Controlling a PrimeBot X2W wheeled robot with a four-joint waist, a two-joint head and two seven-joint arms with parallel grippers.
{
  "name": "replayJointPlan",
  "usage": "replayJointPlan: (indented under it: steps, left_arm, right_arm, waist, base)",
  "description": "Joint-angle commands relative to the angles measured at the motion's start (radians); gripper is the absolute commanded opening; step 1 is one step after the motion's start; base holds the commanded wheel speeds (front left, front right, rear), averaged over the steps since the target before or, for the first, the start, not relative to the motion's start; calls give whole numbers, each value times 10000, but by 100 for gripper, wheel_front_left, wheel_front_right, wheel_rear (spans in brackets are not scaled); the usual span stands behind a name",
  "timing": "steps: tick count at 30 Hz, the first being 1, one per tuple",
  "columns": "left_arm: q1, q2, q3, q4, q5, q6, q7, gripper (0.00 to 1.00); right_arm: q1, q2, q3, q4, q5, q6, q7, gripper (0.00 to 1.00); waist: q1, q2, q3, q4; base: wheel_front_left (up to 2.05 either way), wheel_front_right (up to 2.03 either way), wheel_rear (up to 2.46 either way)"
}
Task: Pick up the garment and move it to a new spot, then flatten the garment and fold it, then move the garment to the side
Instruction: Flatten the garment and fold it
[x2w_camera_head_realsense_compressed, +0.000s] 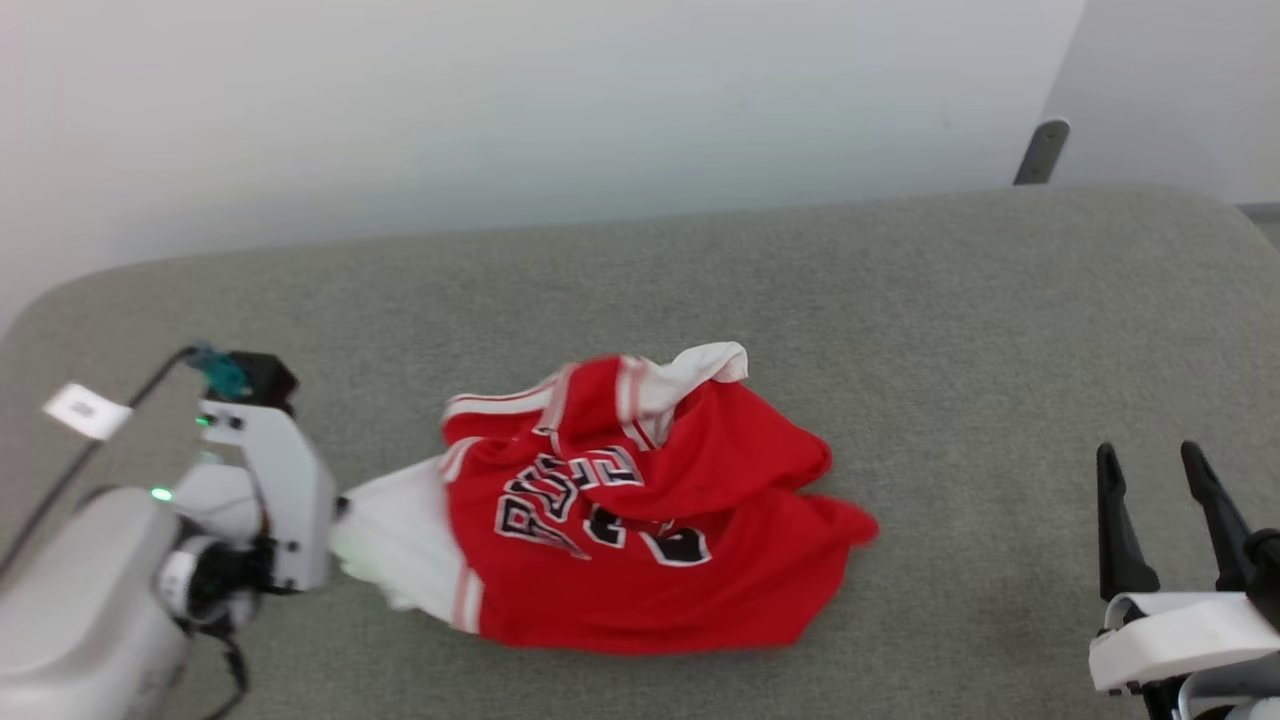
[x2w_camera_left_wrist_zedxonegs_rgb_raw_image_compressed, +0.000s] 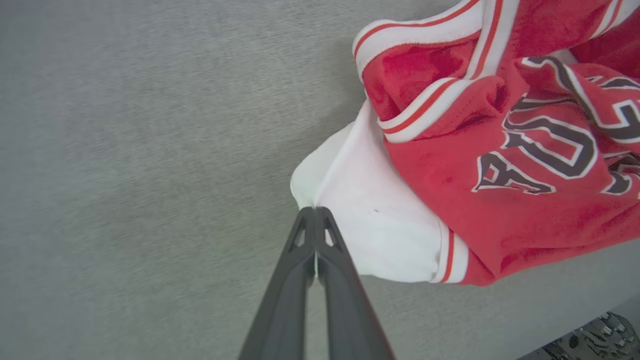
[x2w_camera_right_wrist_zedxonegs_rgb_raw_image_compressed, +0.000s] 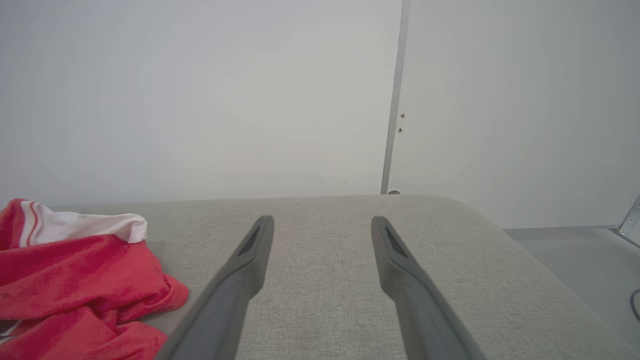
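Note:
The garment (x2w_camera_head_realsense_compressed: 640, 520), a red jersey with white sleeves, striped trim and black white-outlined lettering, lies crumpled in the middle of the grey padded surface (x2w_camera_head_realsense_compressed: 900, 300). In the left wrist view the garment (x2w_camera_left_wrist_zedxonegs_rgb_raw_image_compressed: 525, 165) fills the upper right, and my left gripper (x2w_camera_left_wrist_zedxonegs_rgb_raw_image_compressed: 314, 210) is shut on the edge of its white sleeve. From the head, the left gripper (x2w_camera_head_realsense_compressed: 340, 505) is at the sleeve's left end, its fingers mostly hidden behind the wrist. My right gripper (x2w_camera_head_realsense_compressed: 1150, 460) stands open at the lower right, well apart from the garment (x2w_camera_right_wrist_zedxonegs_rgb_raw_image_compressed: 75, 280); the right gripper (x2w_camera_right_wrist_zedxonegs_rgb_raw_image_compressed: 322, 225) holds nothing.
The grey padded surface has rounded corners and ends at a pale wall (x2w_camera_head_realsense_compressed: 500, 100) behind. A dark post (x2w_camera_head_realsense_compressed: 1040, 150) rises past its far right edge. Bare grey surface (x2w_camera_left_wrist_zedxonegs_rgb_raw_image_compressed: 125, 175) lies left of the sleeve.

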Motion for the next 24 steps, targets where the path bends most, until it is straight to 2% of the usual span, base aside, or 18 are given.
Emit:
replayJointPlan:
  steps: [1, 5, 10, 14, 24]
  left_arm:
    - [-117, 288, 25, -40, 207, 24, 18, 0]
    - [-185, 933, -51, 43, 604, 135, 64, 0]
    - [-7, 1438, -131, 380, 996, 242, -125, 0]
    - [174, 1436, -117, 862, 1022, 322, -426, 0]
    - [455, 800, -150, 2308, 789, 264, -978, 0]
  right_arm:
    - [205, -31, 72, -46, -2, 1, 55, 100]
    - [288, -85, 137, -152, -1, 1, 155, 100]
    - [343, -209, 226, -218, 117, 1, 241, 100]
    - [355, -262, 270, -288, 139, 1, 301, 100]
    - [191, -325, 377, -379, 123, 1, 414, 100]
  waist:
    - [0, 0, -220, 241]
    - [0, 0, -281, 336]
    - [0, 0, -264, 383]
    - [0, 0, -176, 379]
    - [0, 0, 105, 392]
  base:
    - [0, 0, 0]
    - [0, 0, 0]
    - [0, 0, 0]
    - [0, 0, 0]
    - [0, 0, 0]
